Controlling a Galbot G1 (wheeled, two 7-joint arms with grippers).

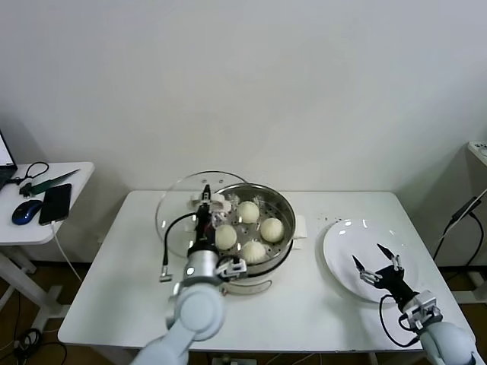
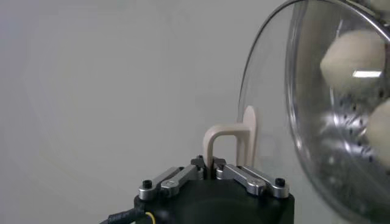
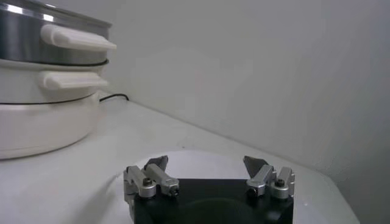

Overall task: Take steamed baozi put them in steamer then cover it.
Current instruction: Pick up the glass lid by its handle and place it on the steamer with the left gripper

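Several cream-white baozi [image 1: 272,229] lie inside the steel steamer [image 1: 285,245] at the middle of the white table. The clear glass cover [image 1: 179,217] is held up tilted at the steamer's left side, not lying on the pot. My left gripper [image 1: 205,200] is shut on the cover's cream handle [image 2: 214,141]. In the left wrist view the glass [image 2: 274,91] shows baozi [image 2: 353,58] behind it. My right gripper [image 1: 378,266] hovers open over the white plate [image 1: 342,243], holding nothing. The right wrist view shows this gripper [image 3: 207,167] with jaws wide apart and the steamer [image 3: 49,61] farther off.
A low side table [image 1: 80,175] at the far left carries a phone [image 1: 55,203], a mouse [image 1: 27,211] and cables. A black cable [image 1: 464,209] hangs at the right. The white wall stands just behind the table.
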